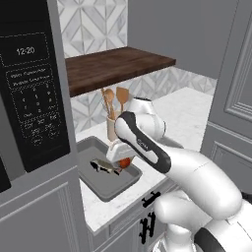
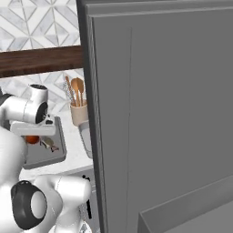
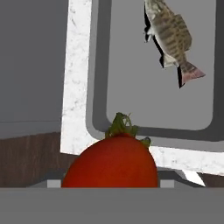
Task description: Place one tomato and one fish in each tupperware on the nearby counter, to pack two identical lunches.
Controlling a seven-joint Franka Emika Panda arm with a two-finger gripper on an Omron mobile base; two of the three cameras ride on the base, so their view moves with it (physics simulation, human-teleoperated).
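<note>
We are holding a tomato over the tupperware (image 1: 93,184) sitting on the worktop (image 1: 187,110), a fish (image 1: 104,166) lying in the tupperware just beside it, the utensil cup (image 1: 112,129) standing behind.

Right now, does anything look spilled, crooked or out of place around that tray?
Nothing stands out. The fish lies flat inside the tray, the tomato sits in the gripper above it, and the spoons stand in their cup.
</note>
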